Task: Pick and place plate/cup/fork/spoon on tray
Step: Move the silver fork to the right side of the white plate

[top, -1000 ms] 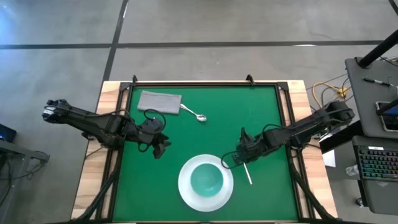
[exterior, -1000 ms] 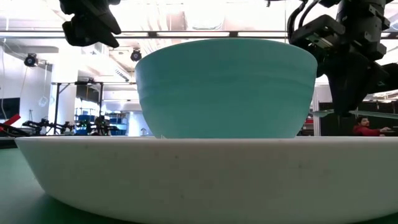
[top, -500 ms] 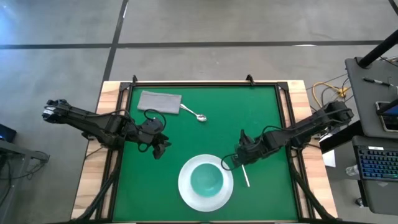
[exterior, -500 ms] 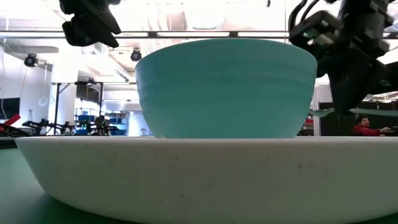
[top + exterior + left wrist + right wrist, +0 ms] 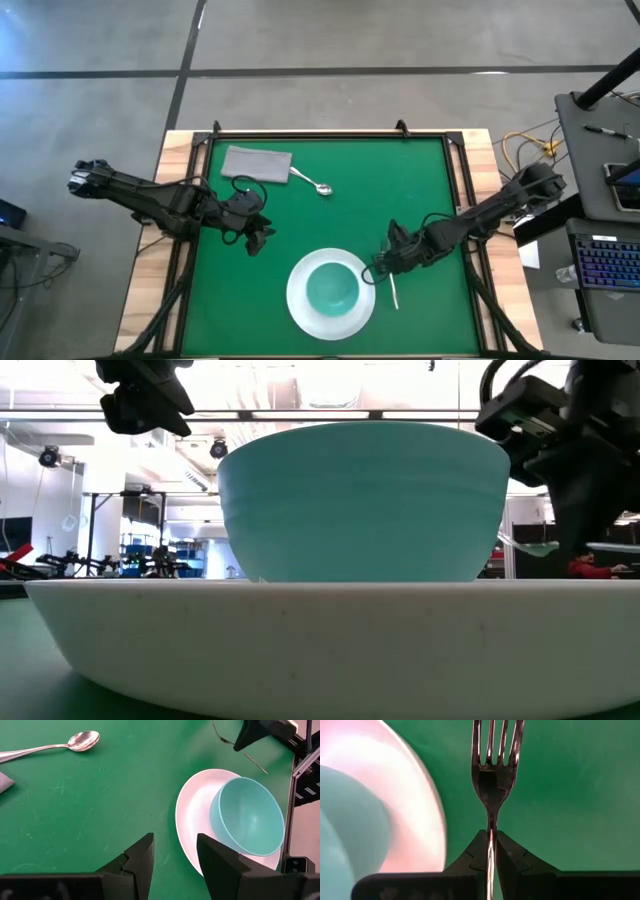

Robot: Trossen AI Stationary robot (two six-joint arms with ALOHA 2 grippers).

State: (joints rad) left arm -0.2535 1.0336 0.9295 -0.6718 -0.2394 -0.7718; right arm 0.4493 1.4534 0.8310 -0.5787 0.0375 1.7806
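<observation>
The white plate (image 5: pixel 300 300) lies on the green table near its near edge, and the teal cup (image 5: pixel 332 287) stands in it. My right gripper (image 5: pixel 386 268) is just right of the plate, shut on the silver fork (image 5: pixel 394 292). The fork's tines (image 5: pixel 492 750) stick out to one side of the fingertips, over the table beside the plate's rim (image 5: pixel 432 820). The spoon (image 5: pixel 316 186) lies on the table farther back, its handle toward a grey cloth (image 5: pixel 257 162). My left gripper (image 5: pixel 258 238) is open and empty, left of the plate, and also shows in the left wrist view (image 5: pixel 174 852). My right gripper pinches the fork's neck (image 5: pixel 491 820), just behind the tines, between its two fingers (image 5: pixel 512 852). The fork lies across the fingers, with the tines on one side of them and the handle on the other. Whether any part of the fork touches the table, I cannot tell.
A raised frame (image 5: pixel 330 133) runs round the green table. Bare green surface lies between the spoon and the plate and at the table's right side (image 5: pixel 420 190). Cables and a keyboard (image 5: pixel 605 260) are off the table to the right.
My right gripper has gone a little toward the table's near edge along the plate's right side, still shut on the fork. The fork has gone with it and has turned a little more toward the near edge.
</observation>
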